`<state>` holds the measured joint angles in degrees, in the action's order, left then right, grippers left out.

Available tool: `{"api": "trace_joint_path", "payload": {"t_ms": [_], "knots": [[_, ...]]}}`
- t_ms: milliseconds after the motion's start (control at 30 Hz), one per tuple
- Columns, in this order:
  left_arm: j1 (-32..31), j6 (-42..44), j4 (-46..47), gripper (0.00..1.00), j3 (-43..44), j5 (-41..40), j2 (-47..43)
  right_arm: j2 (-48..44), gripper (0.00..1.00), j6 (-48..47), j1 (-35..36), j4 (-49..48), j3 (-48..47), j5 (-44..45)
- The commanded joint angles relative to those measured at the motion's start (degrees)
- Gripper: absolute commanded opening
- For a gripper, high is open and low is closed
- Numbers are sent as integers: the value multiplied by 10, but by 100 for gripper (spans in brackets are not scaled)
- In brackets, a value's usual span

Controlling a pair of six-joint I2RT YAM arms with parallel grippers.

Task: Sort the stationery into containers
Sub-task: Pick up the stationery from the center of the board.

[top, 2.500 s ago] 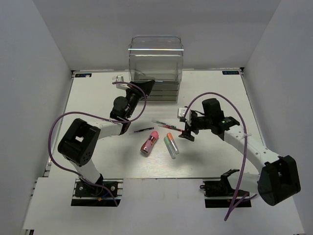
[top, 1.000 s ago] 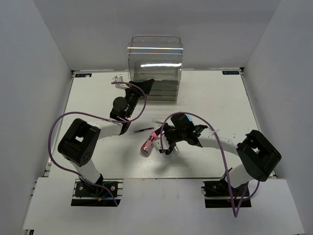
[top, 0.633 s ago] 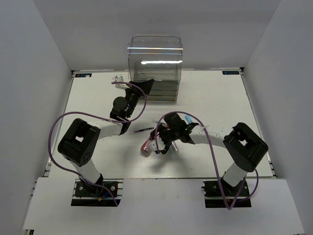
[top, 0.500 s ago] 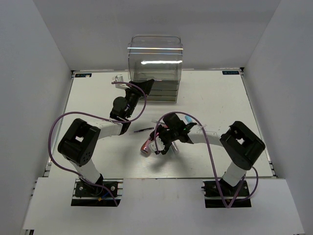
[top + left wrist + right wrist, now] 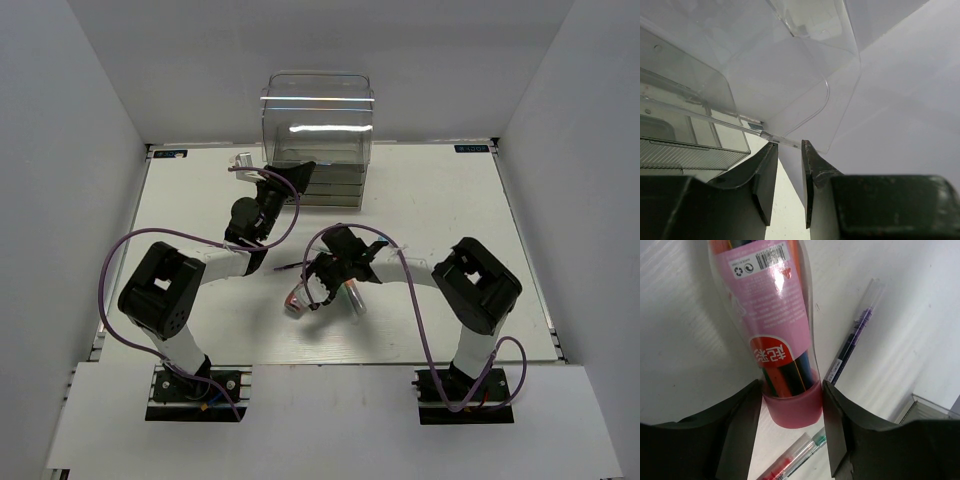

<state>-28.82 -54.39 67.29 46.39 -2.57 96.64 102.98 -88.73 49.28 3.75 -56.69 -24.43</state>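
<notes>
My right tool (image 5: 791,384) is down on the tabletop (image 5: 430,200), closed on the chunky pink tube (image 5: 772,325). One finger sits against each side of the tube's pink cap end, and I see no gap on either side. The tube lies flat near the middle of the tabletop, well in front of the clear organizer (image 5: 318,120), its barcode end pointing away from my wrist camera. Just beside it lies a thin dark pen (image 5: 852,337) with a clear cap, not touching it. A red pen and a green pen (image 5: 792,462) lie just past the pink cap, close to the tool.

My left tool (image 5: 786,150) is up near the middle of the organizer's front edge, its fingers narrow, with a slim strip of tabletop showing between them. The clear edge of the top bin (image 5: 805,90) ends right at the fingertips, and I cannot tell whether it is pinched. The greyish drawers (image 5: 685,150) sit just right of the tool.
</notes>
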Motion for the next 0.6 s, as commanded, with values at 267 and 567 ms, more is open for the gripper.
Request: {"api": "trace_joint_path", "payload": {"t_ms": [267, 567], "knots": [[6, 10, 17, 36, 14, -9, -27, -44, 19, -58, 4, 88, 47, 21], [6, 10, 22, 36, 9, -9, -27, -173, 4, 50, 1, 3, 121, 48]]}}
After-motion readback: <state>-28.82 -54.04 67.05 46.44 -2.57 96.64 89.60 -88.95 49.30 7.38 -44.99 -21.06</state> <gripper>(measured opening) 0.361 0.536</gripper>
